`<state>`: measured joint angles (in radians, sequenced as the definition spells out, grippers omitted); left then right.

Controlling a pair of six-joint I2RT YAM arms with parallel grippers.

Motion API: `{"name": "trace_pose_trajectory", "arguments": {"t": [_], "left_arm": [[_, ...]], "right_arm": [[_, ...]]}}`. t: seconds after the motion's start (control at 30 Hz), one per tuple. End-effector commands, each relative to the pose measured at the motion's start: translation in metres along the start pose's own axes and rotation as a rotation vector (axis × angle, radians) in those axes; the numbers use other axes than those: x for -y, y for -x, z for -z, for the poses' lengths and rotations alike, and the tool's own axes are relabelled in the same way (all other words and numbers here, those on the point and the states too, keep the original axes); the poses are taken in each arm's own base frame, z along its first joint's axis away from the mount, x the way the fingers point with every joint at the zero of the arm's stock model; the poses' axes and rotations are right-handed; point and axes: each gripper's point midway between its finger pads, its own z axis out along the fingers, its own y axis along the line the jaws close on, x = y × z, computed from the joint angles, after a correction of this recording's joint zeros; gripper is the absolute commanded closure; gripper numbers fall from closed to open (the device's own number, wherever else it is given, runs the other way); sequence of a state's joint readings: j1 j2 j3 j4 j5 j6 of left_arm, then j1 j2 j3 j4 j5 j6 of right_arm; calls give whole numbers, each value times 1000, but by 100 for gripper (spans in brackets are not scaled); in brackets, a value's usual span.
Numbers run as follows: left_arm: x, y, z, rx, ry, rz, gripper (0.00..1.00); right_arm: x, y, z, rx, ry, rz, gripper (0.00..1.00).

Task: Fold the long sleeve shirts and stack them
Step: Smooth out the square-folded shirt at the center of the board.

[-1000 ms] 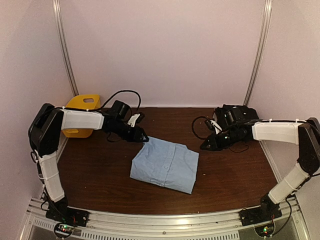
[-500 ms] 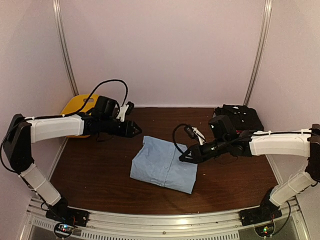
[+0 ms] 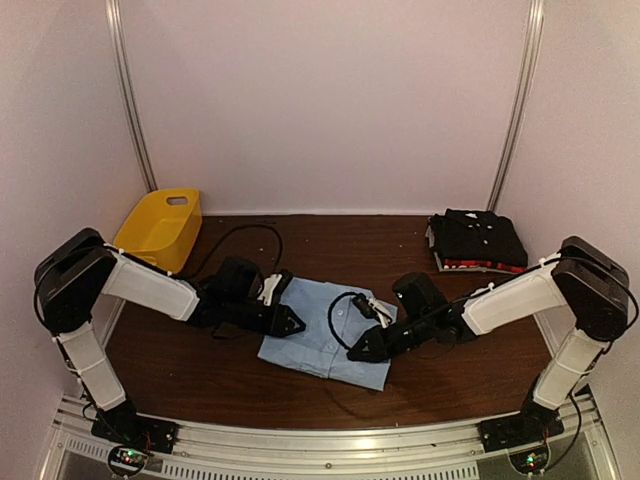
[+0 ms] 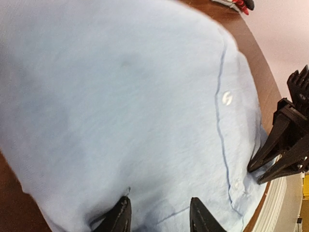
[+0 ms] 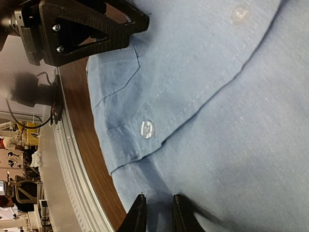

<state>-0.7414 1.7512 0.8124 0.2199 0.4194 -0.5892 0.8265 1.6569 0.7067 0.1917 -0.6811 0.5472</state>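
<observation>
A folded light blue long sleeve shirt lies in the middle of the table. My left gripper reaches over its left edge. In the left wrist view its jaws stand open, their tips down on the blue cloth. My right gripper is low over the shirt's near right part. Its jaws are a narrow gap apart and press into the cloth near a pale button. A folded black shirt sits on a red-edged one at the back right.
A yellow plastic basket stands at the back left. Black cables loop from both wrists. The table's near edge and metal rail run close beside the shirt's front edge.
Both arms have swung in from the back of the table and come down onto the blue shirt, the left from the basket side and the right from the black stack. The shirt has shifted slightly.
</observation>
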Motion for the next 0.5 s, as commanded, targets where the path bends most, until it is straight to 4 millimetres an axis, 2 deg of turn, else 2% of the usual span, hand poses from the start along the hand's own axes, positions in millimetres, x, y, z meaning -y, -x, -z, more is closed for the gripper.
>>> {"name": "trace_pose_trajectory", "arguments": {"t": [0.0, 0.1, 0.23, 0.33, 0.47], "left_arm": [[-13, -12, -5, 52, 15, 31, 58], [-21, -32, -10, 43, 19, 45, 58], [-25, -35, -11, 56, 28, 36, 57], [-19, -25, -9, 63, 26, 5, 57], [-2, 4, 9, 131, 27, -63, 57]], "right_arm": [[15, -18, -10, -26, -4, -9, 79], [29, -30, -16, -51, -28, -25, 80], [38, -41, -18, -76, -46, -37, 81], [33, -40, -11, -74, -55, -18, 81], [16, -19, 10, -12, -78, 35, 81]]}}
